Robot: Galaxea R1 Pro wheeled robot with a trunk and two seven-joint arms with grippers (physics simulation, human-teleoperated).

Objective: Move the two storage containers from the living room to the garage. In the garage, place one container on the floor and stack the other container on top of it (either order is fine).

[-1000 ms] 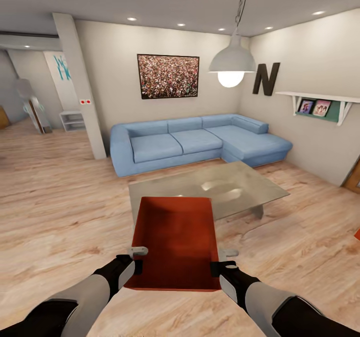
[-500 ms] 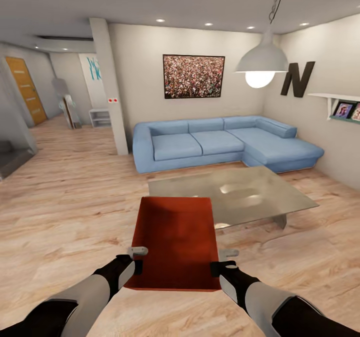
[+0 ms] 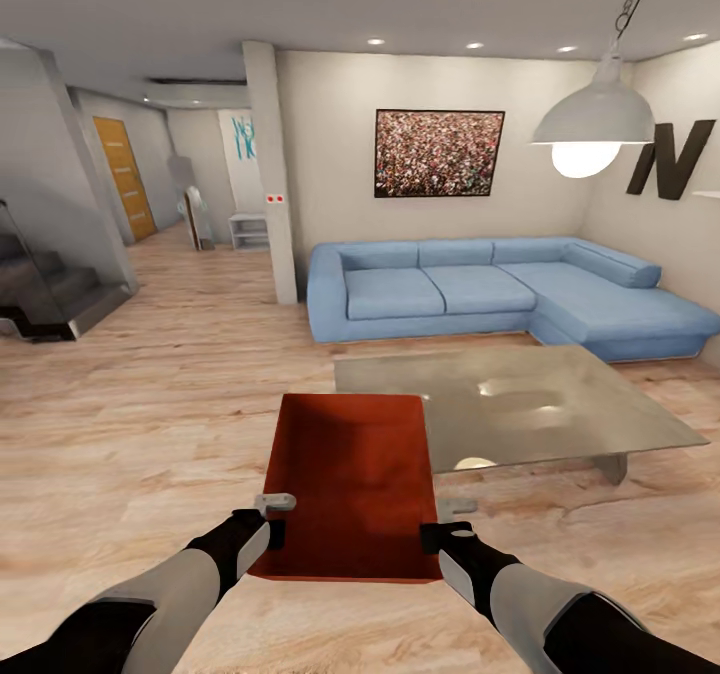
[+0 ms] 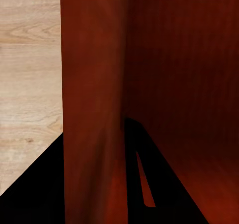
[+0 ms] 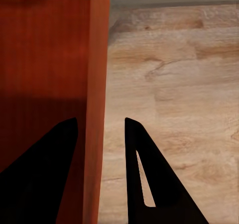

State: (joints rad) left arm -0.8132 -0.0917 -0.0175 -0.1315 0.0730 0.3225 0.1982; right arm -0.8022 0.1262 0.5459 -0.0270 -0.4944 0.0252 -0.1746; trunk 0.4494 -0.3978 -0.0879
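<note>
**Carrying the first bin out of the living room**

We hold one red-orange rectangular open-top plastic bin [image 3: 350,484] above the light wood-plank floor [image 3: 150,424], left gripper [image 3: 272,516] and right gripper [image 3: 447,520] each pinching a side wall. Next, we judge, comes driving toward the hallway and on to the garage, keeping the bin level.

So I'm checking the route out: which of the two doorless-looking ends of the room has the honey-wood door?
The far left hallway end: the orange wood door stands beyond the white pillar, past the grey stairs. The sofa side shows none in the current view.
</note>
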